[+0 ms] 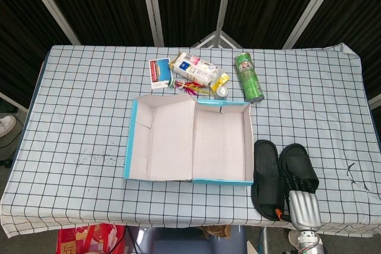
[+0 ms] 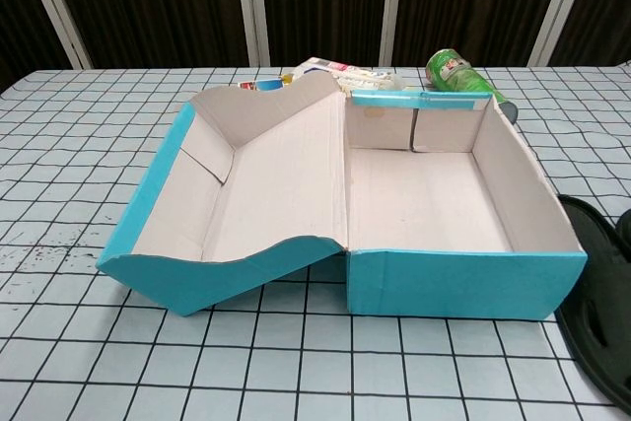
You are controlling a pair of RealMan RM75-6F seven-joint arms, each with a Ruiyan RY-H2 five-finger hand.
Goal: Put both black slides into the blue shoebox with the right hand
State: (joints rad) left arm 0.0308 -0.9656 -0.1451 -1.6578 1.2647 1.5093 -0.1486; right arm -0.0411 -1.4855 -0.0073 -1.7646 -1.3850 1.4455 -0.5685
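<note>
Two black slides lie side by side on the checked tablecloth, right of the blue shoebox (image 1: 190,141). The left slide (image 1: 266,176) is next to the box wall, and the right slide (image 1: 300,165) is beside it. My right hand (image 1: 297,200) is over the near end of the right slide, at the table's front edge. Its dark fingers (image 1: 293,181) stretch forward along the slide and grip nothing that I can see. The shoebox (image 2: 434,283) stands open and empty, its lid folded out to the left. The chest view shows only a slide's edge (image 2: 596,303). My left hand is out of sight.
A green can (image 1: 249,77) lies behind the box's right corner. Snack packets (image 1: 193,69), a small card (image 1: 159,71) and other small items sit behind the box. The table's front edge (image 1: 178,221) runs just below the slides.
</note>
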